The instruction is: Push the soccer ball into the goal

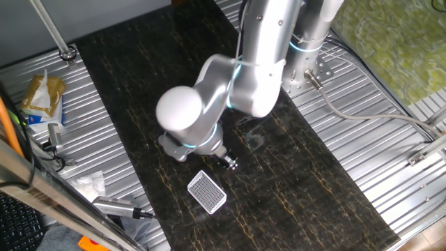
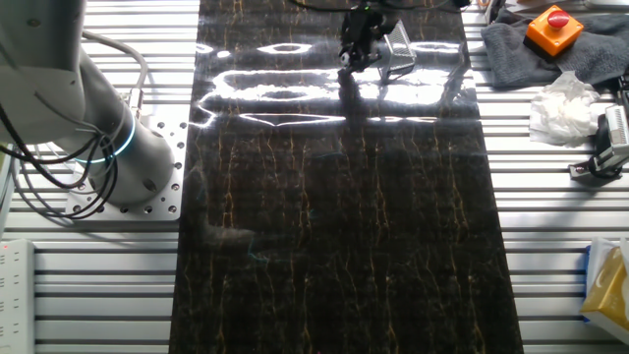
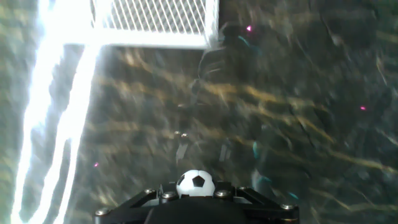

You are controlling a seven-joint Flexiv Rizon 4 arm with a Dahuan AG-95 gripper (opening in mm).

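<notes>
The soccer ball [image 3: 196, 183], tiny and white with black patches, is held between my gripper's fingertips, just above the dark marble tabletop. The jaws look closed on it. The goal [image 3: 152, 22], a white frame with grey mesh, stands ahead and to the left at the top of the hand view, a good stretch from the ball. In one fixed view the gripper [image 1: 229, 162] is low over the table just beside the goal [image 1: 208, 192]. In the other fixed view the gripper [image 2: 353, 54] and goal [image 2: 398, 44] are at the far end. The ball is hard to make out in either fixed view.
A yellow packet [image 1: 42, 96], crumpled white paper [image 1: 90, 185] and a metal tool [image 1: 115, 206] lie on the ribbed metal beside the mat. An orange button [image 2: 553, 28] on grey cloth and crumpled paper [image 2: 560, 103] are at the other side. The robot base [image 2: 128, 167] stands left.
</notes>
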